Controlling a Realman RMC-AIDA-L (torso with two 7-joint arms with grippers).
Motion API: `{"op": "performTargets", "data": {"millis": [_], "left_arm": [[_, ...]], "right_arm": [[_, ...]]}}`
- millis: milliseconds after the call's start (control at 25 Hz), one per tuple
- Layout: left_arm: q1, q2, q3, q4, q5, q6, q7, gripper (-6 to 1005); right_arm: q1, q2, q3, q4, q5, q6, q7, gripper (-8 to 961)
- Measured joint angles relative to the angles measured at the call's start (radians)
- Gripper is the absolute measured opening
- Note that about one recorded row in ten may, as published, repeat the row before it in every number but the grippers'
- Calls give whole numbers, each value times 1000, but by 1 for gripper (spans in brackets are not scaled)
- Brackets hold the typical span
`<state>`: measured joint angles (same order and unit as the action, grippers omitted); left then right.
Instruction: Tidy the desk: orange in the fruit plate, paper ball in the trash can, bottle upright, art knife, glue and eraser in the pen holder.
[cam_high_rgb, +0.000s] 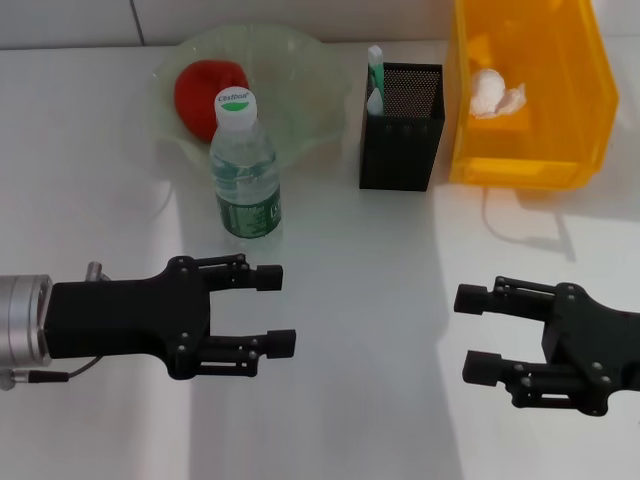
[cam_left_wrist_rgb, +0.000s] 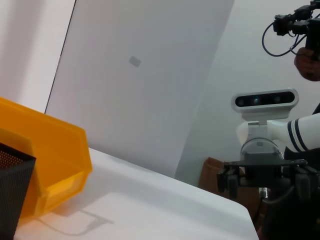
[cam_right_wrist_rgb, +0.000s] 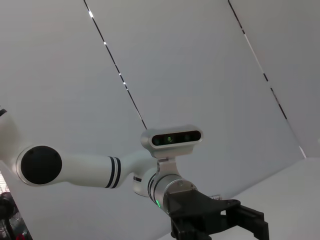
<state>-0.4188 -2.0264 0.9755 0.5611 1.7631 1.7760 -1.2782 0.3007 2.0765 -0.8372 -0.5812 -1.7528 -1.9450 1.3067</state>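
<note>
In the head view a clear water bottle (cam_high_rgb: 245, 165) with a white cap stands upright in front of a pale green fruit plate (cam_high_rgb: 300, 75). A red-orange fruit (cam_high_rgb: 208, 88) lies in the plate. A black mesh pen holder (cam_high_rgb: 402, 125) holds green-and-white items (cam_high_rgb: 375, 75). A white paper ball (cam_high_rgb: 494, 92) lies in the yellow bin (cam_high_rgb: 530, 150). My left gripper (cam_high_rgb: 278, 308) is open and empty, raised over the table's front left. My right gripper (cam_high_rgb: 478, 332) is open and empty at the front right.
The white table (cam_high_rgb: 400, 260) runs from the objects at the back to my grippers. In the left wrist view the yellow bin (cam_left_wrist_rgb: 55, 160) and pen holder corner (cam_left_wrist_rgb: 12, 185) show, with my right gripper (cam_left_wrist_rgb: 262, 177) beyond. The right wrist view shows my left gripper (cam_right_wrist_rgb: 220, 222).
</note>
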Motion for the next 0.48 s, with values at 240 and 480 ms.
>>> {"op": "performTargets", "data": {"millis": [240,480], "left_arm": [[9,1,0,0,1,0,-4,783],[11,-5,-12,-1,1,-33,-20,783]], "right_arm": [[4,1,4,21,8,5,-12,756],[14,2,8,45,15,11,-26,756]]}}
